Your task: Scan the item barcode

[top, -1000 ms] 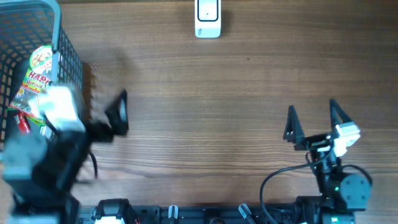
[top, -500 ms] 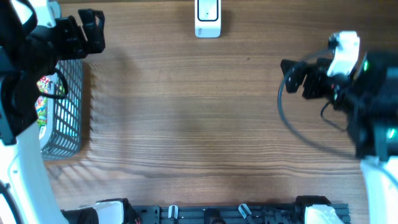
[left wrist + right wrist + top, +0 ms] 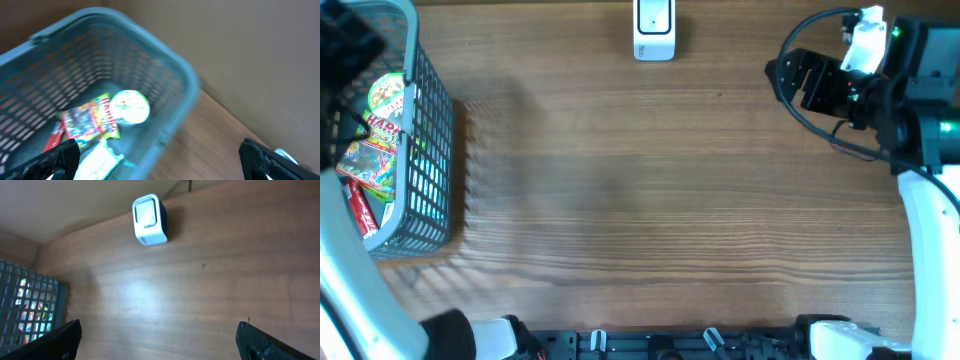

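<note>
A grey-blue mesh basket (image 3: 428, 150) stands at the table's left edge and holds the items: a colourful candy bag (image 3: 372, 145), a round printed lid (image 3: 386, 92) and a red pack (image 3: 358, 212). No barcode shows on any of them. The white scanner (image 3: 654, 28) stands at the back centre. My left gripper (image 3: 350, 45) hovers high over the basket's back end, open and empty. In the blurred left wrist view the candy bag (image 3: 90, 120) and a white pack (image 3: 100, 162) lie below the left gripper (image 3: 160, 160). My right gripper (image 3: 805, 80) hangs open and empty at the back right, with the scanner (image 3: 149, 220) ahead of it.
Bare brown wood (image 3: 650, 200) runs between the basket and the right arm. A black cable (image 3: 810, 115) loops off the right arm. The basket's corner (image 3: 30, 310) shows at the left of the right wrist view.
Both arms have lifted from the front of the table. The left has swung back over the basket, and the right has moved to the back right. Both grippers have stayed open.
</note>
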Robot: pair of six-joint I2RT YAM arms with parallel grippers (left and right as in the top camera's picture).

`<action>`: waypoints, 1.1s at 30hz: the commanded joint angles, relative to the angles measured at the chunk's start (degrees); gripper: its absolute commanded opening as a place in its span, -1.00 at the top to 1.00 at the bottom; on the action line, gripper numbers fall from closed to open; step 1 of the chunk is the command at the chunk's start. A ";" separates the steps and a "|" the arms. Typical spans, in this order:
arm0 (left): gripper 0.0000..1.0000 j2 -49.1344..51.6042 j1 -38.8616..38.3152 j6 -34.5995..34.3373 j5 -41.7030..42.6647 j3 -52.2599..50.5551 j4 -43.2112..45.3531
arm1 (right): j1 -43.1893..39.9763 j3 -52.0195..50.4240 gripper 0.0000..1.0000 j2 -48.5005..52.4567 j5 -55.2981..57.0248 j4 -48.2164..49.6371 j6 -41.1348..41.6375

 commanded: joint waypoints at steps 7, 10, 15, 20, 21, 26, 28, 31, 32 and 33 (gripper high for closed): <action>-1.00 13.31 10.82 -2.97 0.26 0.74 0.28 | -0.17 0.85 -1.00 2.84 -1.09 -0.42 1.81; -1.00 16.44 11.47 -2.51 0.26 0.74 0.33 | -0.17 0.83 -1.00 3.32 -1.09 -0.42 1.84; -1.00 20.85 11.50 4.81 7.39 0.74 0.48 | -0.17 0.83 -0.99 3.45 -1.09 -0.44 1.84; -1.00 24.17 11.50 8.17 12.22 0.74 0.28 | -0.17 0.83 -0.99 3.45 -1.09 -0.42 1.81; -1.00 24.85 11.47 8.28 12.31 0.68 0.15 | -0.17 0.83 -1.00 3.45 -1.09 -0.44 1.84; -1.00 28.50 11.50 9.31 12.33 0.57 0.55 | -0.17 0.83 -0.99 3.45 -1.09 -0.44 1.81; -1.00 29.83 11.47 11.06 12.72 0.57 0.96 | -0.17 0.85 -1.00 3.45 -1.09 -0.44 1.81; -1.00 31.56 11.50 11.06 13.79 0.57 1.64 | -0.17 0.83 -1.00 3.45 -1.09 -0.44 1.81; -1.00 32.11 11.47 11.06 14.75 0.57 1.86 | -0.17 0.83 -1.00 3.45 -1.09 -0.44 1.81; -1.00 32.72 11.47 11.06 15.87 0.57 2.14 | -0.17 0.83 -0.99 3.45 -1.09 -0.42 1.81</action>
